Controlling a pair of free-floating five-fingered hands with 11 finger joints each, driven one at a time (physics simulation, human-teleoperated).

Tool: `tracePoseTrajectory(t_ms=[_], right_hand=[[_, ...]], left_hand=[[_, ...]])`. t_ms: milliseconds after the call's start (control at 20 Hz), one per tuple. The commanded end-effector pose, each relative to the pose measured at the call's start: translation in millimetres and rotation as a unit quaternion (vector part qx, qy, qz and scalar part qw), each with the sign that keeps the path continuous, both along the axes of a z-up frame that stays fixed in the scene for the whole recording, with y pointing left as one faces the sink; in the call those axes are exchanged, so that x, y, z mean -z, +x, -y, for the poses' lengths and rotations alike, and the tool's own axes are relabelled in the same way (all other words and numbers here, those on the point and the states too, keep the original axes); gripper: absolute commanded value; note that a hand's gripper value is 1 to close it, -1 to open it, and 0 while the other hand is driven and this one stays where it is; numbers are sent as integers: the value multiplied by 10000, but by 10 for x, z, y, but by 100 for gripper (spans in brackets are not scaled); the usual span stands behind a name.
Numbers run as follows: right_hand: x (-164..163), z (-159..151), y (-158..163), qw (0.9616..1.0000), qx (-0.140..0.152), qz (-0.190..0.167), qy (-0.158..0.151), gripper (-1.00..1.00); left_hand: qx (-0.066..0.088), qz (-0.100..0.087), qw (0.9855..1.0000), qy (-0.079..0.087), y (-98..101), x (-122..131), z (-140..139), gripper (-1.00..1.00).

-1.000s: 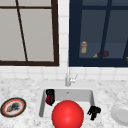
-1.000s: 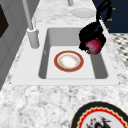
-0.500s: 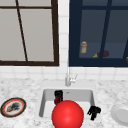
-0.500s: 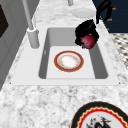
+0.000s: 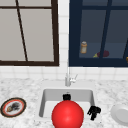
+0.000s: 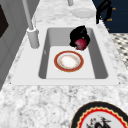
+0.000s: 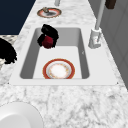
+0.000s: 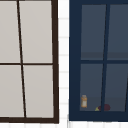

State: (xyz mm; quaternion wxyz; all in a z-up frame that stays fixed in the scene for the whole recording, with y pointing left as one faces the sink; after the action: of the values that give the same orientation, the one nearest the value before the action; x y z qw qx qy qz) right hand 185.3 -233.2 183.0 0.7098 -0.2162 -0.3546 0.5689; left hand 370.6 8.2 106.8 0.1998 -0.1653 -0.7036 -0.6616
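Fingers of the left hand (image 6: 79, 35) are curling around a small dark-red round fruit (image 6: 81, 43), gripping it from above and holding it in the air over the far part of the white rectangular sink basin (image 6: 100, 65). Directly below and slightly nearer the left-side camera, a red-rimmed round plate (image 6: 68, 61) is lying flat on the basin floor, so the fruit is hanging just beyond the plate's edge, not over its centre. This hand is the nearer one to the plate. The right hand (image 5: 94, 112) is hovering idle by the counter's front edge with its fingers drooping loosely apart, holding nothing. A large glossy red ball (image 5: 67, 114) is blocking part of the sink in the front view.
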Motion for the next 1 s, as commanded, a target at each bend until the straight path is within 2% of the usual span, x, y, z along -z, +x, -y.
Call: tracePoseTrajectory(t_ms=[0,100,200,350,400,450,600,700,750,800,950], right_hand=[[0,0,0,10000,0,0,0,0],[0,0,0,10000,0,0,0,0],[0,0,0,10000,0,0,0,0],[0,0,0,10000,0,0,0,0],[0,0,0,10000,0,0,0,0],[0,0,0,10000,0,0,0,0],[0,0,0,10000,0,0,0,0],[0,0,0,10000,0,0,0,0],[0,0,0,10000,0,0,0,0],[0,0,0,10000,0,0,0,0],[0,0,0,10000,0,0,0,0]], left_hand=[[-107,291,9995,-71,205,284,154,100],[-116,240,9994,-221,377,453,109,100],[-97,102,9995,-285,552,640,132,100],[-46,79,9997,-221,790,901,178,100],[-19,74,9999,-143,861,988,202,100],[17,57,10000,-77,854,1075,236,100],[-8,37,10000,-60,783,1330,391,100],[-41,34,10000,-67,790,1496,359,100],[-9,22,10000,-71,796,1547,365,100],[-44,32,9998,-165,822,1648,344,100],[-38,95,9999,-124,920,1919,370,100]])
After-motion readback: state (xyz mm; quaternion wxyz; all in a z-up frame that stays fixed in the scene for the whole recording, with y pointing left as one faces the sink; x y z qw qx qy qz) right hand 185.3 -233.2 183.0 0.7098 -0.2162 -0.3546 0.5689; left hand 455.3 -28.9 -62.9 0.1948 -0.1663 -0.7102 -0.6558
